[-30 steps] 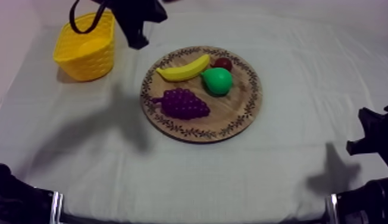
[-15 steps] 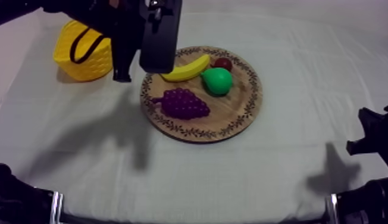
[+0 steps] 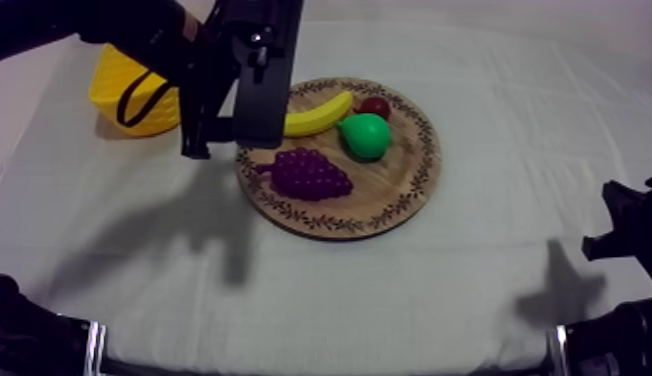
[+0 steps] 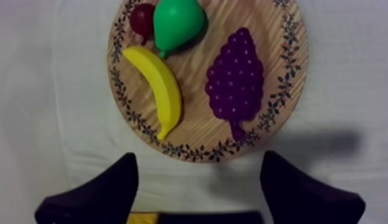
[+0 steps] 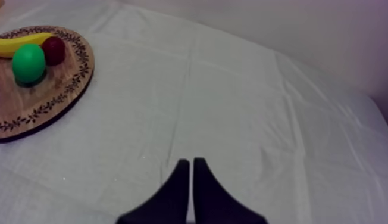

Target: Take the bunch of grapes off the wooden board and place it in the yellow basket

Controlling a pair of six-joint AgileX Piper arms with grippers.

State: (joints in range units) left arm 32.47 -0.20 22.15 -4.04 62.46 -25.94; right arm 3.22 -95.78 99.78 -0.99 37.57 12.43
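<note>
1. Left gripper (image 4: pixel 199 156): 2 black fingers spread wide, nothing between them, hanging above the cloth (image 4: pixel 351 71) just off the patterned rim of the wooden board (image 4: pixel 196 113).
2. Bunch of grapes (image 4: pixel 237 80): flat on the board, stem end toward the rim nearest the gripper, touched by neither finger.
3. On the same board beside the grapes: banana (image 4: pixel 160 89), roughly parallel to the bunch and apart from it. Pear (image 4: pixel 175 21) and small red fruit (image 4: pixel 141 18) side by side at the far rim, past the banana's far end.
4. Seen from above: left arm reaching in from the upper left, crossing over part of the yellow basket (image 3: pixel 115 85) and hiding the banana's left end. Basket upright on the cloth, left of the board, near it but apart. Grapes on the board's front-left part, close to the gripper.
5. Right gripper (image 5: pixel 190 170): 2 fingers pressed together into a narrow wedge, holding nothing, low over bare cloth, well apart from the board.
6. Seen from above: right arm low at the table's right edge, far from the fruit.
</note>
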